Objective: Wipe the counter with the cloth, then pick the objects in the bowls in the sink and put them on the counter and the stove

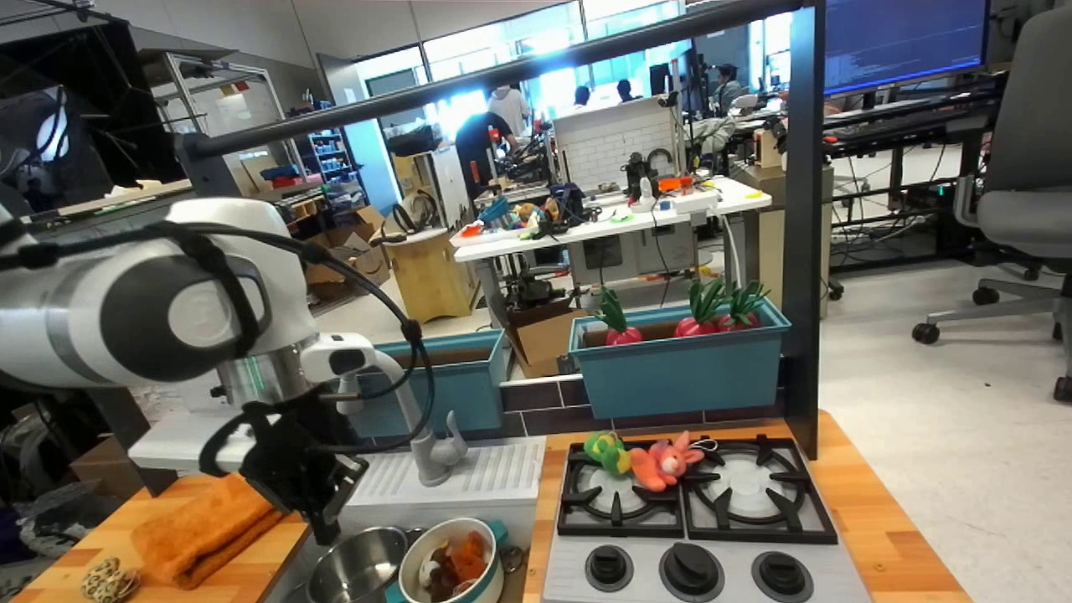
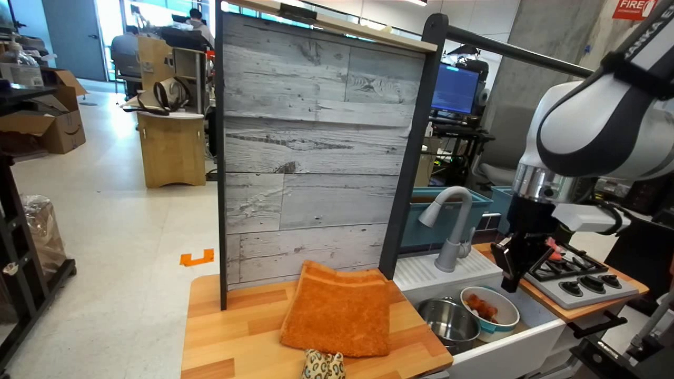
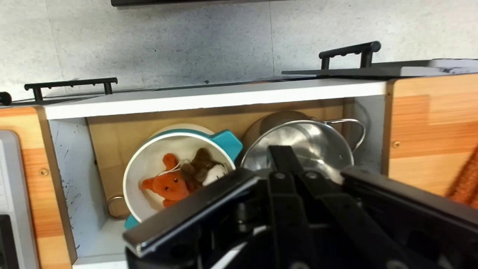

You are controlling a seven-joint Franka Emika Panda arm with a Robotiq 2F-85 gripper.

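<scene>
Currently the gripper point(image 3: 282, 153) hangs over the sink point(image 3: 71, 160), pinched together, nothing visible in its grip. Toys left to fetch look to be in the white bowl point(image 3: 143, 164), on the gripper's side nearer the stove point(image 1: 645, 548); in the wrist view the gripper overlaps the steel pot point(image 3: 313, 140) instead. Brown-and-white toy point(image 3: 202, 161) lies nearer the gripper, orange toy point(image 3: 170, 186) just beyond it, stoveward. Cloth point(image 2: 337, 316) is on the gripper's opposite side, on the counter point(image 2: 253, 316). Wiping done? Can't tell. Next move probably wants a stoveward shift, then spread, then drop, minding the bowl rim.
</scene>
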